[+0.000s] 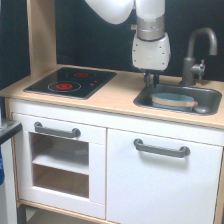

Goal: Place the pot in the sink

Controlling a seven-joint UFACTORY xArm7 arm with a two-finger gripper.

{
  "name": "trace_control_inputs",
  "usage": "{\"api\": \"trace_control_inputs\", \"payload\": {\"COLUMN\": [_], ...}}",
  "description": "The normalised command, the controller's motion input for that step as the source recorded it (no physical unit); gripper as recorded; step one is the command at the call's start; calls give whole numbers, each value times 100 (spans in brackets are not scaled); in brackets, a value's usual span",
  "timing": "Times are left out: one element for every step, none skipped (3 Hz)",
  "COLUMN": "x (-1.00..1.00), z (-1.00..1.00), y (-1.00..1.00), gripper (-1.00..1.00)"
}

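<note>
The light blue pot [172, 100] with its tan band lies inside the dark grey sink [212, 95] at the exterior view's right, resting low in the basin. My gripper [151, 80] hangs from the white arm just above the sink's left rim, a little left of and above the pot. Its dark fingers are small and blurred, so I cannot tell whether they are open or shut. They do not visibly hold the pot.
The grey curved faucet [196, 52] stands behind the sink. The black stovetop with red rings [70, 82] is on the counter's left. A tan wooden post [41, 35] rises at the back left. White cabinet doors with grey handles [161, 148] are below.
</note>
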Motion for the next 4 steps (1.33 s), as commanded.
{"api": "trace_control_inputs", "payload": {"x": [0,-15,-20,-26], "z": [45,55,54,54], "y": [-6,-7,-7,-8], "gripper": [100,100,100,100]}}
